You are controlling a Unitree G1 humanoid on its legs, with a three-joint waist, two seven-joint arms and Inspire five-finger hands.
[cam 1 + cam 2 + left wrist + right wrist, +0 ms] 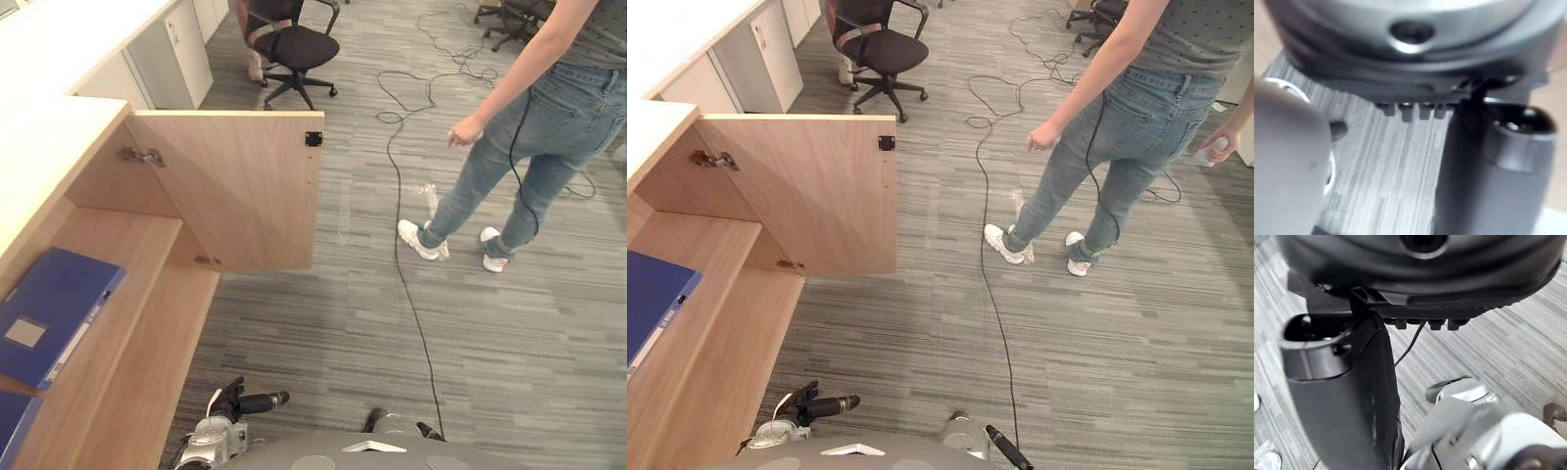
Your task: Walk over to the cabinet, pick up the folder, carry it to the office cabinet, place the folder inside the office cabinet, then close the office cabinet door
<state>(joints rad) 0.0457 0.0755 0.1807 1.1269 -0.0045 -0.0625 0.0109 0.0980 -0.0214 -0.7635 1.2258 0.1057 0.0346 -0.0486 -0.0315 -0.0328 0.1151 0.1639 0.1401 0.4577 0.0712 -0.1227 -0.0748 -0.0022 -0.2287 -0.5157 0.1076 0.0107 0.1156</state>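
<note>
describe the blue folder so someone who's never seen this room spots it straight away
Find the light wooden office cabinet on the robot's left, its door swung open over the carpet. Lying flat on the upper shelf inside is the blue folder. The grey square label on its cover sets it apart from the other blue item showing lower down.

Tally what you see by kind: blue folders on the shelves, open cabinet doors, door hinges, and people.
Blue folders: 2
Open cabinet doors: 1
Door hinges: 2
People: 2
Total: 7
</note>
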